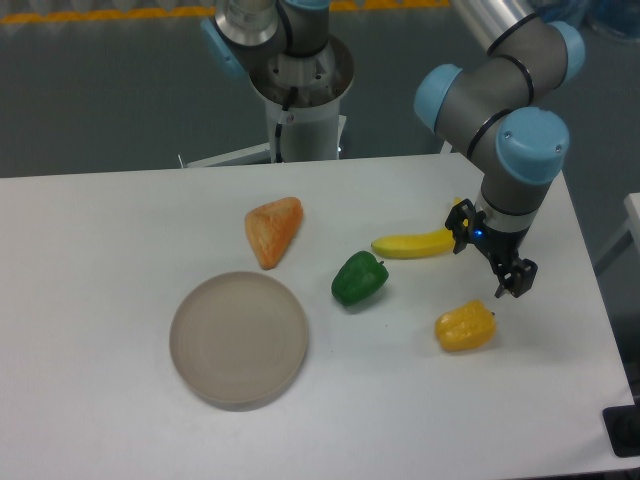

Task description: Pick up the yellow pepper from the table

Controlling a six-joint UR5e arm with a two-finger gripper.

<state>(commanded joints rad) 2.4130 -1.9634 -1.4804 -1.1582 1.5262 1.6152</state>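
**Yellow pepper lies below and to the left of the jaws**

We see the small, lumpy, glossy yellow-orange toy pepper [465, 326] resting on the large white matte bench [120, 420], toward its right side. The arm's black two-finger gripper [492, 255] hangs just above and to the right of it in the picture, with one dark fingertip [516, 281] close to the pepper's upper right corner but apart from it. The jaws look spread, with nothing between them. The pepper's longer side runs roughly left to right with a slight upward tilt to the right, and a small stem shows at that right end.

We judge that the coming move calls for a short shift toward the pepper's middle, down and to the left in this view, before descending so that the jaws straddle its narrower span.

Nearest neighbour is the long curved yellow banana [412, 243], just beside the gripper on its left and well clear of the pepper. The glossy green toy pepper [359, 278] sits further left, the orange wedge-shaped toy [272, 230] beyond it, and the round grey plate [238, 338] lower left. None lies between jaws and target.
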